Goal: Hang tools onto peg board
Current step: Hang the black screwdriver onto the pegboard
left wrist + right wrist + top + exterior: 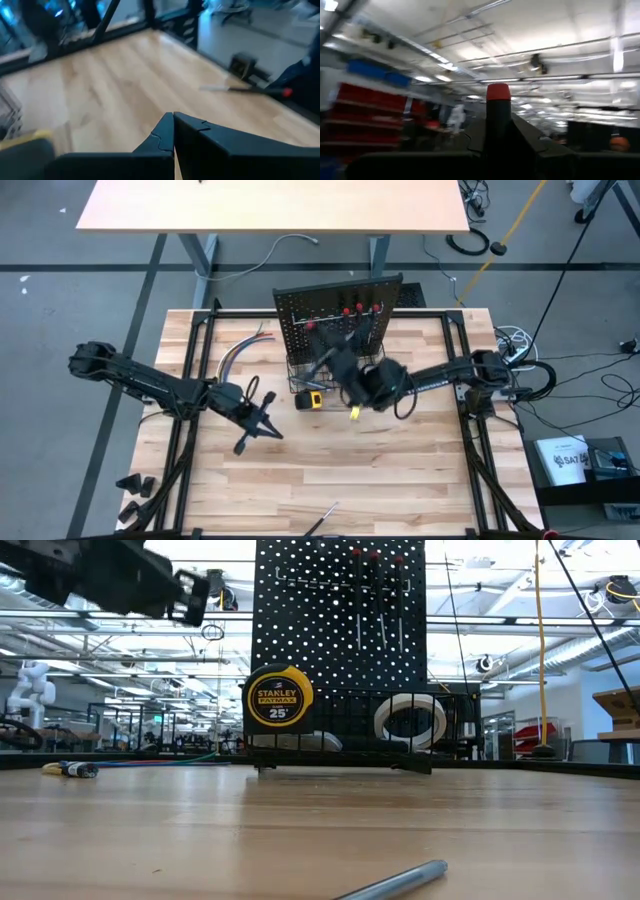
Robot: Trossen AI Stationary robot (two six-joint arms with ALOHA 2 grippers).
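Left jaws are pinched fully shut on nothing, right jaws are clamped on a screwdriver (497,112), whose red end pokes up between the fingers in the right wrist view. The right gripper (340,360) sits right in front of the peg board (335,315), over the basket (300,370) at its foot. Three screwdrivers (378,595) already hang in a row near the top of the board. The tape roll (410,720) is inside the basket, the tape measure (279,697) hangs on the front of it. One more screwdriver (322,520) lies alone near the table's front edge. The left gripper (262,425) hovers over the table left of centre, well away from the board. Cables (240,352) lie left of the board.
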